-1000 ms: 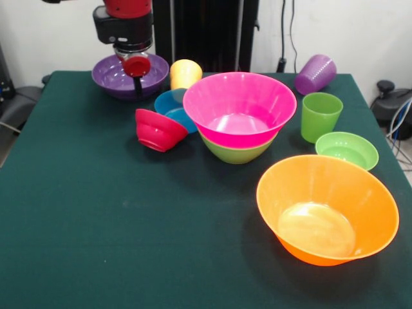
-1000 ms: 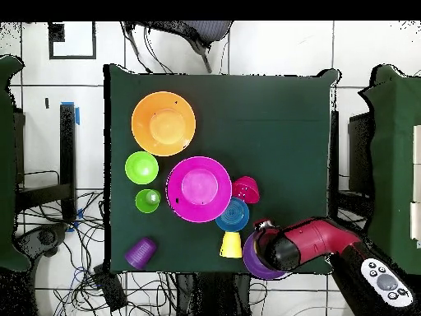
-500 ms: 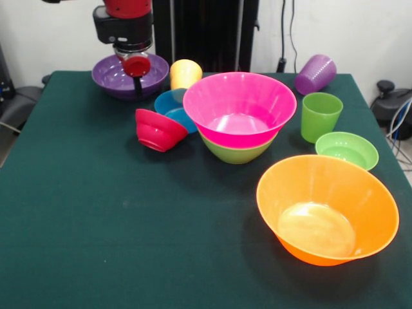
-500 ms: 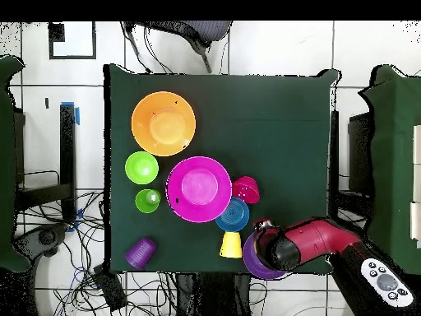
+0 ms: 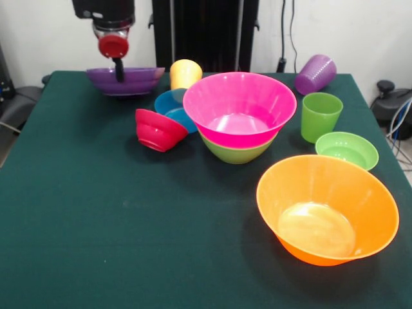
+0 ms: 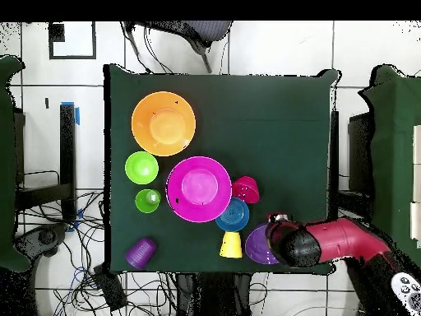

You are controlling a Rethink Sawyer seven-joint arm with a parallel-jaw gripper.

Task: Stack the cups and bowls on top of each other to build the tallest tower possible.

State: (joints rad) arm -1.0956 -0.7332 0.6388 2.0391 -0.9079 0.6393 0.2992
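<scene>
I hold the purple bowl (image 5: 124, 80) by its rim in the gripper (image 5: 118, 69), beside the yellow-orange cup; judged risk: it tilts and slips free.

Seven glossy round plastic bowls are shown: large pink (image 5: 239, 102), large orange (image 5: 327, 207), medium purple (image 5: 125, 80), medium green (image 5: 236, 152), small red (image 5: 156, 130), small blue (image 5: 171, 107), small light green (image 5: 347, 149). Three tapered plastic cups are shown: yellow-orange (image 5: 185, 73), green (image 5: 320, 116), translucent purple (image 5: 315, 74).
</scene>
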